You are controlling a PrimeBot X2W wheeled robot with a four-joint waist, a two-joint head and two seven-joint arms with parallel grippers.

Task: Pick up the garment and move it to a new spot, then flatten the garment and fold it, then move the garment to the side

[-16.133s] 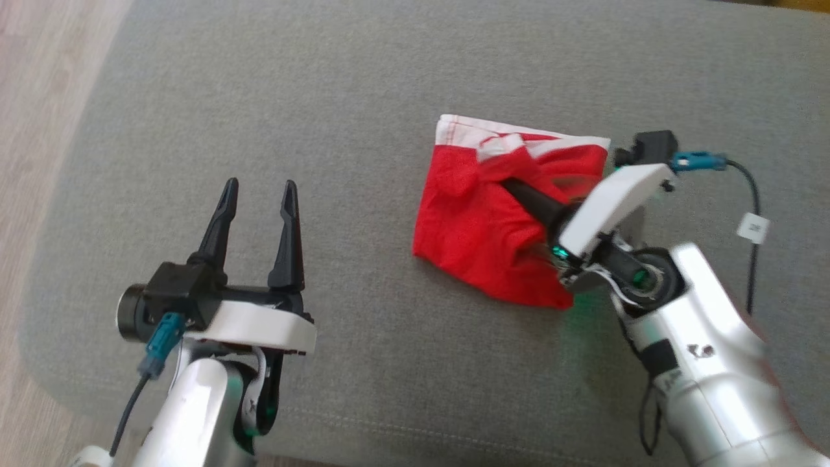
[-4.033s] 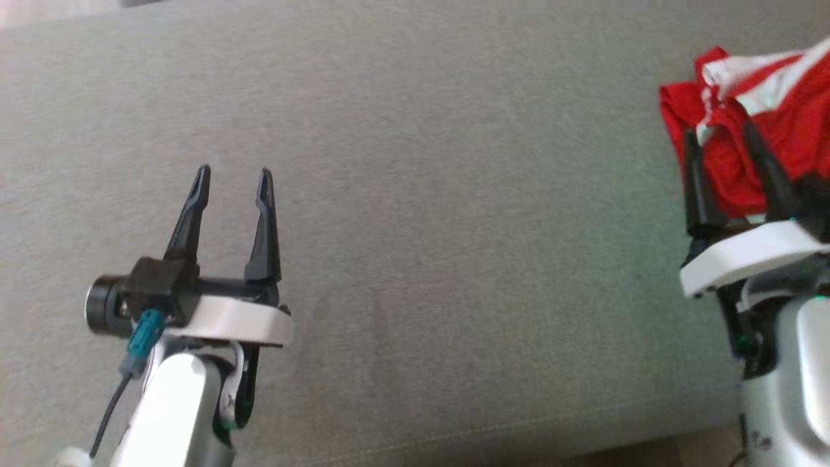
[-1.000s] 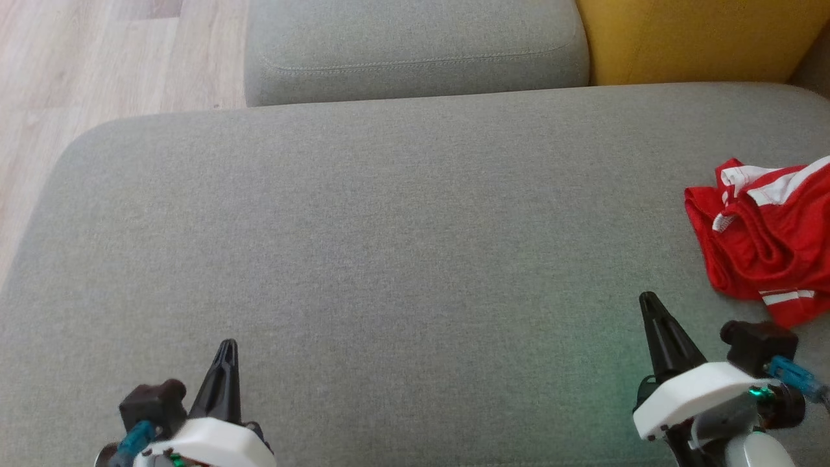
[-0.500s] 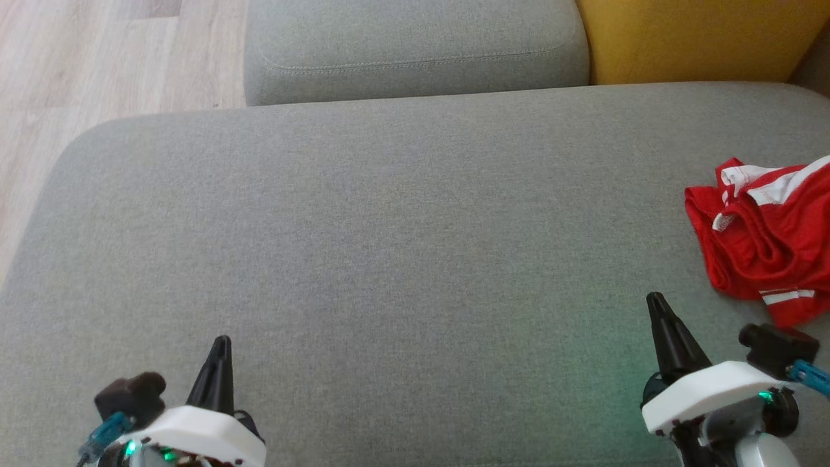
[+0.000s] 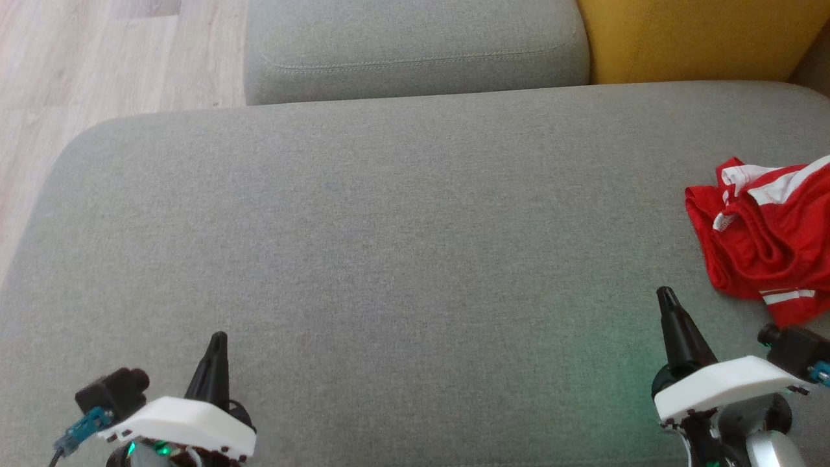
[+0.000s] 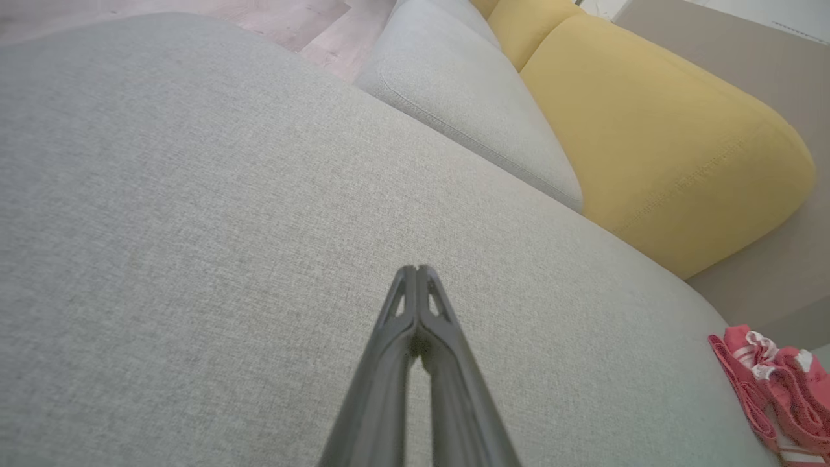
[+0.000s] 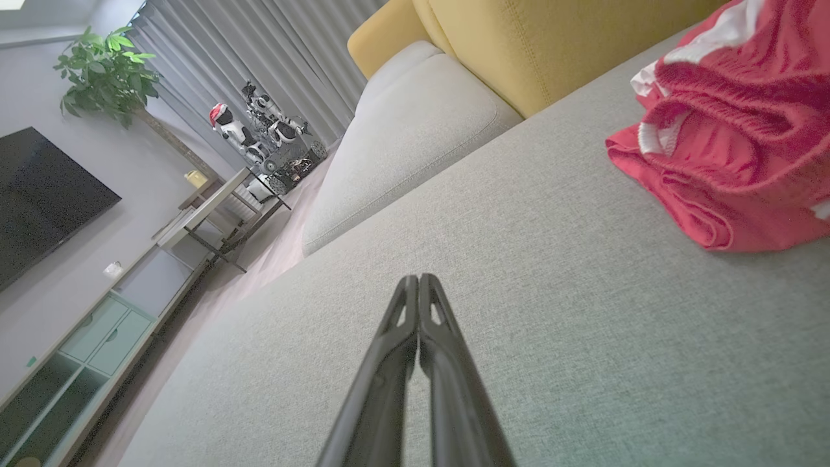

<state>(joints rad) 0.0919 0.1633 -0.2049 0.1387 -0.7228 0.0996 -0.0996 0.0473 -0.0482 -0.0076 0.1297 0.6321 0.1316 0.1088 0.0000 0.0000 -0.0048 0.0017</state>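
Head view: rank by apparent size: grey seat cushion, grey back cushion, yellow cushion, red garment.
1. grey seat cushion
2. grey back cushion
3. yellow cushion and red garment: these look alike and both are cut off by the frame edge, so unranked.

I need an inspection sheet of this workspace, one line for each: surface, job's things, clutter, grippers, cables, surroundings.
surface: grey sofa seat, smooth, no marks seen.
job's things: red garment with white stripes, bunched at the seat's right side, apart from both grippers.
clutter: nothing seen.
grippers: left gripper and right gripper both shut, holding nothing, near the seat's front edge.
cables: left blue connector and right blue connector, each at a wrist camera.
surroundings: grey cushion, yellow cushion, wooden floor; television and plant in the right wrist view.
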